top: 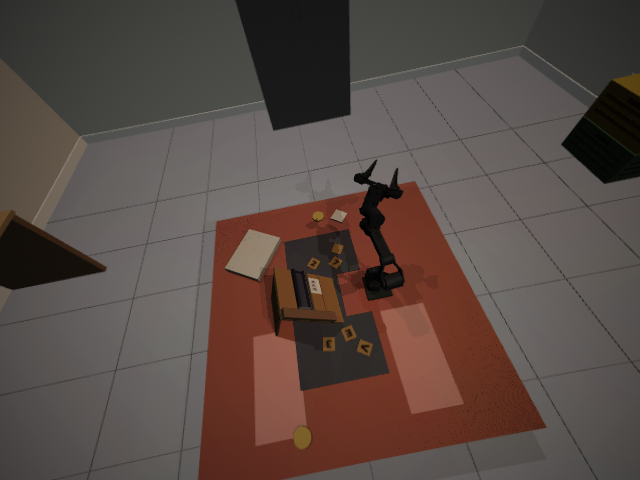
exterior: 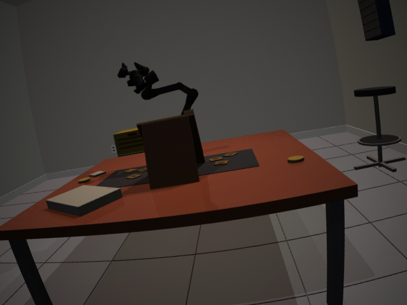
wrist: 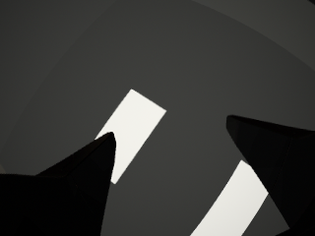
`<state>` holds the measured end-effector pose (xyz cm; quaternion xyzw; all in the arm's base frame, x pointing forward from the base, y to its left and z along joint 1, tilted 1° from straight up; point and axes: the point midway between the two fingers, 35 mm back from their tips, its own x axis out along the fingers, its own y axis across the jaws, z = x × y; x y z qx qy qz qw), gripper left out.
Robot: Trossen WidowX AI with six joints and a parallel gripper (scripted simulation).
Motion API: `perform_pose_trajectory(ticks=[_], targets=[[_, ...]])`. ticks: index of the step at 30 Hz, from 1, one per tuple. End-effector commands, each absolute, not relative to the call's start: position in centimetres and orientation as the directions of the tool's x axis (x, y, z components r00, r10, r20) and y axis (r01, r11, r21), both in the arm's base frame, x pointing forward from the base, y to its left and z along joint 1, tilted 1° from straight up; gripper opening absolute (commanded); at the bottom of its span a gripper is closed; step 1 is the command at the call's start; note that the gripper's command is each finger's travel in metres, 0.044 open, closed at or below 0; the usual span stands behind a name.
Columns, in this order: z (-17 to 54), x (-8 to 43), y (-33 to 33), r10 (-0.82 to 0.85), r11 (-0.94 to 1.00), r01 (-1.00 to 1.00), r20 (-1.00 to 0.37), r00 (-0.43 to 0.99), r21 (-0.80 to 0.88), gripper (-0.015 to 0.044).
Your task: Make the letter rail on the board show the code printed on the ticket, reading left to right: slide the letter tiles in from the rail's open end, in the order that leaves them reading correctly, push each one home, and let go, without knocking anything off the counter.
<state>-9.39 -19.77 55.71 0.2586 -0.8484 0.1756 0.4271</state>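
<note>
Tapering to points, matte black jaws (top: 383, 173) (exterior: 133, 65) spread wide above glossy reddish counter (top: 356, 413) (exterior: 249, 190); square wooden-looking tiles (top: 328, 344) (exterior: 220, 162) lie flat.

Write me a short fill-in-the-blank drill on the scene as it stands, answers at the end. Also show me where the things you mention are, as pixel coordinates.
The gripper (top: 383, 175) (exterior: 133, 65) (wrist: 172, 130) is raised, with its fingers spread ____.
The tabletop (top: 429, 289) (exterior: 249, 190) is coloured ____.
The letter tiles lie in two groups of ____ each.
The small yellow disc nearest the white book (top: 254, 255) (exterior: 84, 195) is ____ in shape.

Missing words: apart; red; three; round.
</note>
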Motion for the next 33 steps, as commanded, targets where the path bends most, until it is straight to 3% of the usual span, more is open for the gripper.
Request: perform_pose_trajectory(ticks=[1, 6, 10, 13, 22, 33], targets=[[55.7, -9.3, -19.9, -0.299, 0.809, -0.585, 0.815, -0.497, -0.060, 0.0426], [53.7, -5.6, -24.3, -0.549, 0.809, -0.452, 0.756, -0.356, 0.375, 0.0440], [50.7, -1.5, -27.4, -0.739, 0.673, -0.245, 0.649, -0.182, 0.698, 0.0440], [48.0, 1.9, -28.9, -0.841, 0.541, -0.041, 0.540, -0.033, 0.840, 0.0440], [41.8, 8.4, -29.5, -0.922, 0.370, 0.382, 0.283, 0.266, 0.847, 0.0440], [33.0, 15.5, -25.8, -0.795, 0.487, 0.711, -0.079, 0.601, 0.507, 0.0440]])
